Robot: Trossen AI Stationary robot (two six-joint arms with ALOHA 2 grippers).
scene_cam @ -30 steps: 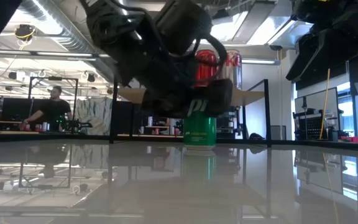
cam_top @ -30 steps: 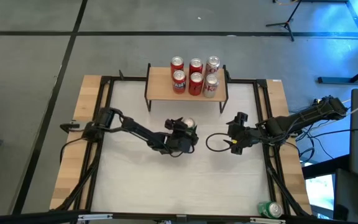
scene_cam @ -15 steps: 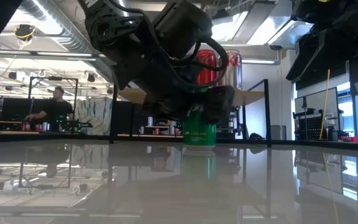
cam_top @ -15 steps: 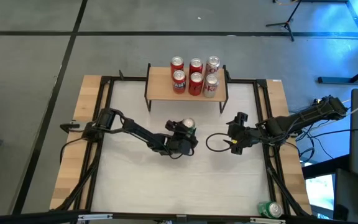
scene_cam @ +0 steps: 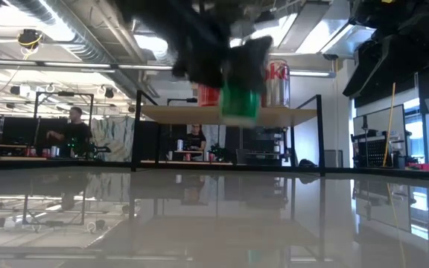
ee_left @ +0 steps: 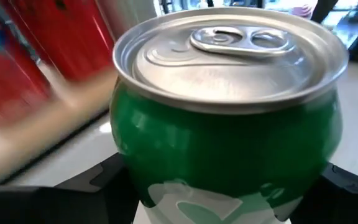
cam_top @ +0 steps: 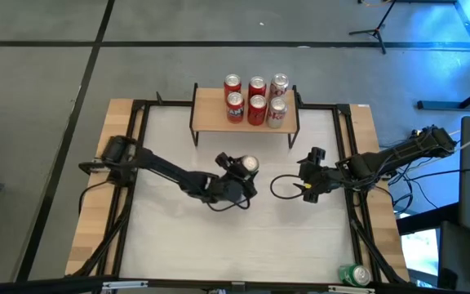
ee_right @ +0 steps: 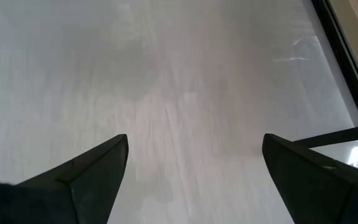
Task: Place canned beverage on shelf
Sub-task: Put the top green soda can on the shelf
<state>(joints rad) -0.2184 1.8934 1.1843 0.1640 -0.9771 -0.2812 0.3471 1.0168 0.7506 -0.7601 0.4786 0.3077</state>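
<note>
A green can (ee_left: 225,118) with a silver top is in my left gripper (cam_top: 241,173), near the table's middle, in front of the shelf (cam_top: 210,114). The low view shows the can (scene_cam: 240,100) raised off the table, about level with the shelf's light-wood top (scene_cam: 289,115). Several red and silver cans (cam_top: 255,100) stand on the shelf's right part. My right gripper (cam_top: 307,181) is open and empty over the table, right of the middle. My left gripper pinches the green can's side wall, high on the can (ee_left: 185,199), between its two fingers (ee_left: 98,180), one on each side. The fingers come level from the table's near-left side. The can is upright and lifted clear of the table.
The shelf's left part (cam_top: 206,110) is bare wood. Another green can (cam_top: 354,274) lies inside the frame at the table's near right corner. A black cable loop (cam_top: 282,188) lies beside my right gripper. People show in the room beyond the table (scene_cam: 69,134).
My left gripper has lifted the green can from the table up to about the height of the shelf top, keeping it upright. The left arm has risen higher above the table. My right gripper has kept still.
</note>
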